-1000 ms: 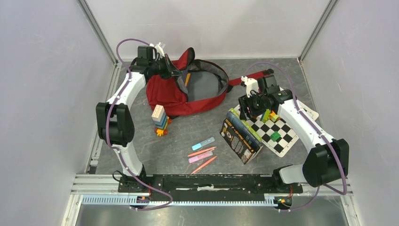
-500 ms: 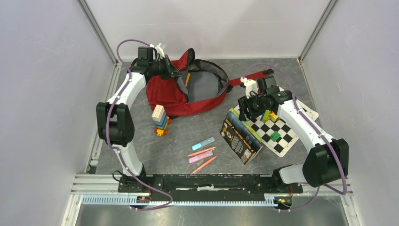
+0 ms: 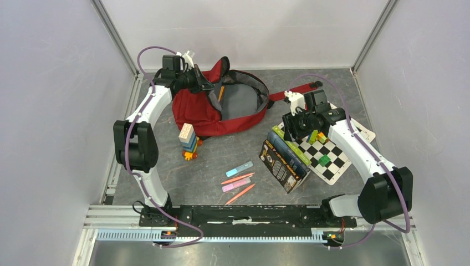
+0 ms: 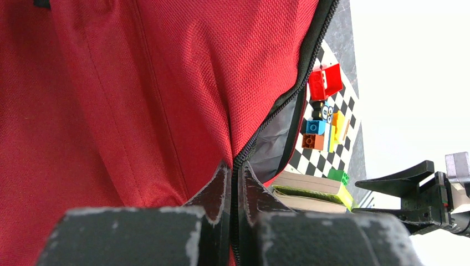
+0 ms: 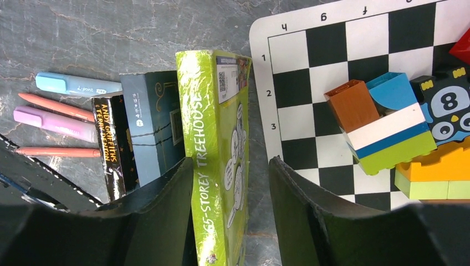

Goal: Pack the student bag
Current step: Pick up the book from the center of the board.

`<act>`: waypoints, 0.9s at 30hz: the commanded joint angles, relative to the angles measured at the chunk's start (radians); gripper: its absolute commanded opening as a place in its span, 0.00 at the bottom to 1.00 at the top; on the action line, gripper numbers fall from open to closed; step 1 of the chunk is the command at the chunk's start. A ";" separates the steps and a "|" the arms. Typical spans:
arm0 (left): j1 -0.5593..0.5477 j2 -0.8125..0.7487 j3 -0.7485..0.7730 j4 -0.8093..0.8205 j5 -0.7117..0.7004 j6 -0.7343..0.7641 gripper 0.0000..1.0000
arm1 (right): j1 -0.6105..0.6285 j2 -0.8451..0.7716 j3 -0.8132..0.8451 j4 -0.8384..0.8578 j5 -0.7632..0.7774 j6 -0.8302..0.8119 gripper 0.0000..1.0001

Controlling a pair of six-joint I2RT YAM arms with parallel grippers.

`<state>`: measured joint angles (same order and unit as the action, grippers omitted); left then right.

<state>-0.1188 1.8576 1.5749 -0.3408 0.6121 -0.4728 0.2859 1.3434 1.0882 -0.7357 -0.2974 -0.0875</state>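
The student bag [image 3: 195, 113] is dark red with grey lining [image 3: 238, 102]. The chessboard [image 5: 310, 72] shows black and white squares. The green book [image 5: 213, 149] is lime; the dark book [image 5: 152, 127] is slate-blue. The pens are pale blue [image 5: 77, 85], pink [image 5: 52, 123] and orange [image 5: 55, 106]. The desk [image 3: 238, 149] is mottled grey.

grey table [image 3: 233, 147]; backpack [image 3: 202, 115], books [image 3: 282, 160], chessboard [image 3: 334, 159], markers [image 3: 238, 177], block tower [image 3: 187, 141]
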 commanded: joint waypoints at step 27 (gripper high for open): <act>0.007 -0.049 -0.010 0.062 0.018 -0.012 0.02 | 0.025 -0.015 -0.072 0.015 0.072 -0.042 0.54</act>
<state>-0.1188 1.8576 1.5661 -0.3328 0.6121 -0.4732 0.2962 1.3342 1.0283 -0.6857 -0.2489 -0.1028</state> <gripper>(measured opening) 0.050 0.530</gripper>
